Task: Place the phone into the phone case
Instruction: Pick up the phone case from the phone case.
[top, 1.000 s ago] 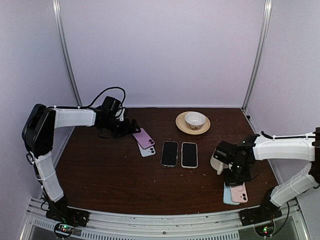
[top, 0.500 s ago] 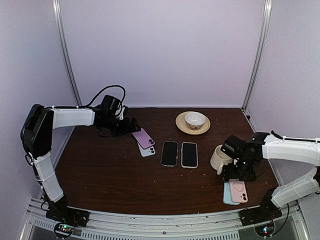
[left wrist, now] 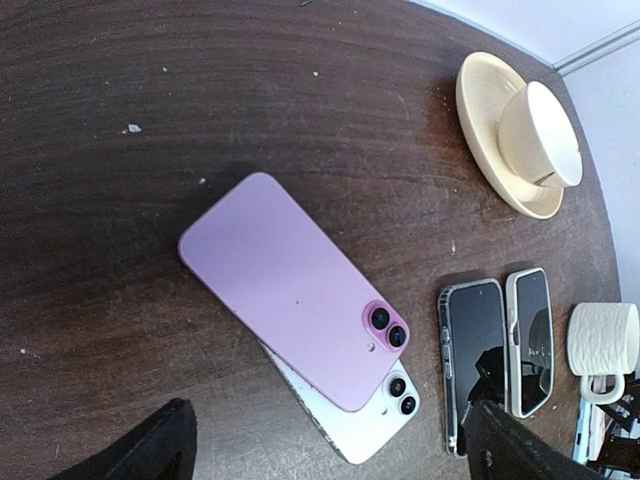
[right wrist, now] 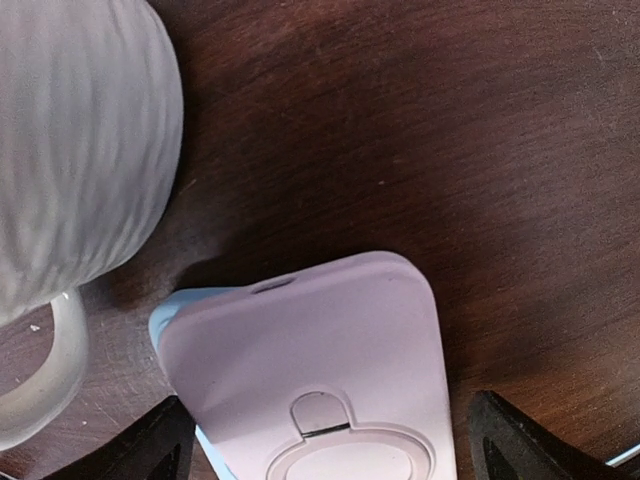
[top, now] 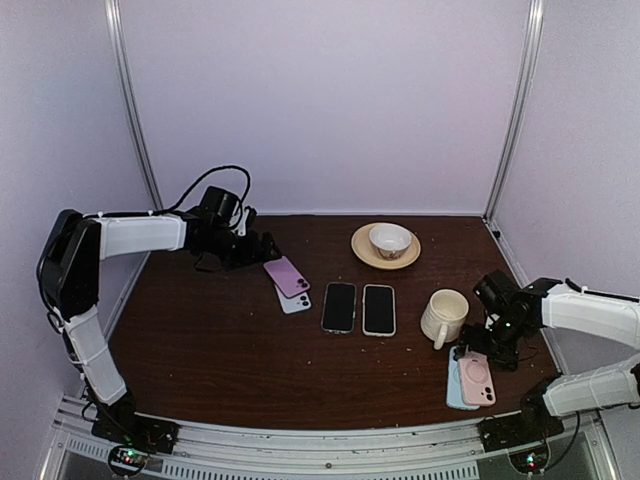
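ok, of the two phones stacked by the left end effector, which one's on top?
The purple phone, lying back up. It covers most of the white phone, which shows only its camera end beneath.

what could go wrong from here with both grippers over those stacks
1. The pink case lies on top of the blue case. The open right gripper might pinch both or slide the top one off.
2. The mug stands close beside that stack, so a finger could knock it.
3. The purple phone overlaps the white phone under the open left gripper. Lifting one may drag the other.
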You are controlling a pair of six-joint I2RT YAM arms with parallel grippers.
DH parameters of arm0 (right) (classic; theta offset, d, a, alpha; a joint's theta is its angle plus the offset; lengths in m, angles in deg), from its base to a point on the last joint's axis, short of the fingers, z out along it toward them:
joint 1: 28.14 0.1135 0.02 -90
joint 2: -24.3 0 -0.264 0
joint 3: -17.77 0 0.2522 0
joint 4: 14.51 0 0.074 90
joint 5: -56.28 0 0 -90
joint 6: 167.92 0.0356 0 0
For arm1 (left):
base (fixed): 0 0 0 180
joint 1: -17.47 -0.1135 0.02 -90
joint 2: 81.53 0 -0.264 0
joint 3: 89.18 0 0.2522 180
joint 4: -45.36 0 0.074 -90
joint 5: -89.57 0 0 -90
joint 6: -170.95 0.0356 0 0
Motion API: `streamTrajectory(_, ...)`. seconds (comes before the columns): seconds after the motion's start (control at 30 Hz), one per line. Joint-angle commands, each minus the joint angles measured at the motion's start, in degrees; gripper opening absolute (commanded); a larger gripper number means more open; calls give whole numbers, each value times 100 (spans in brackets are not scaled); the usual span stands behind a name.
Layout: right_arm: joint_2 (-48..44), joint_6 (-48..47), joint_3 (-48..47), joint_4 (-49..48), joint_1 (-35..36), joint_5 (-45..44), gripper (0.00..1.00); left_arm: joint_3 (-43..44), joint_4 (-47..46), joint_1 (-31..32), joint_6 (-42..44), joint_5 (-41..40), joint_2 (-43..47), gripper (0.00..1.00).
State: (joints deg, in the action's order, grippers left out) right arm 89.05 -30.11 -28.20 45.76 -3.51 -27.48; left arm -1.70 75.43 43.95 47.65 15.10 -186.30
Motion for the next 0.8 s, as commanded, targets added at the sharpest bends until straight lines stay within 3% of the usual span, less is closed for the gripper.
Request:
streamTrajectory(0.0,92,-165,3,-318,-239,128,99,-41,-207,41,102,99,204,97)
streamTrajectory(0.43,671,-545,-128,-475,-449,565,98,-125,-339,41,123,127,299,98)
streamTrajectory(0.63,495,-564,-115,-402,-449,621,70,-117,-351,41,122,167,312,98)
streamTrajectory(0.77,183,-681,-272,3,-449,477,63,-121,-348,41,145,170,344,98)
